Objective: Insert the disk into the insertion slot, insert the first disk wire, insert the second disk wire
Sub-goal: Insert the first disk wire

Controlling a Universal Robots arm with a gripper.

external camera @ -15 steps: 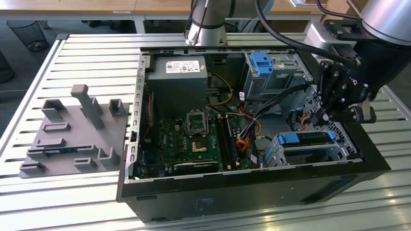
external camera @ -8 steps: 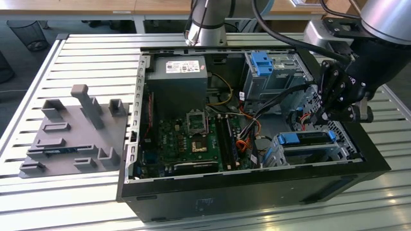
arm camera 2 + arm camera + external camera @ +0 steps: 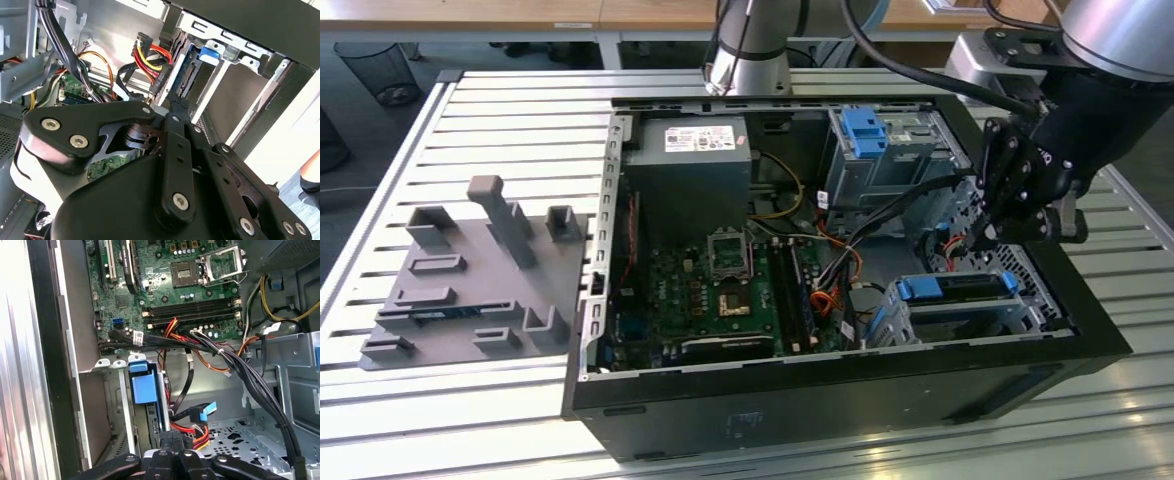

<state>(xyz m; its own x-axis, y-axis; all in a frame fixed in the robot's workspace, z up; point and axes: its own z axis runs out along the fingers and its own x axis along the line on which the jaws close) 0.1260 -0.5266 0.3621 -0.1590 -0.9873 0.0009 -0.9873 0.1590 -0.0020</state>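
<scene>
Exterior view: disk (image 3: 947, 288) half-hidden in slot (image 3: 914, 322)

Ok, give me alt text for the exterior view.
A robot gripper hangs inside an open computer case, near the blue-framed disk seated in the insertion slot. A grey fixture sits on the slatted table at the exterior view's left.
</scene>
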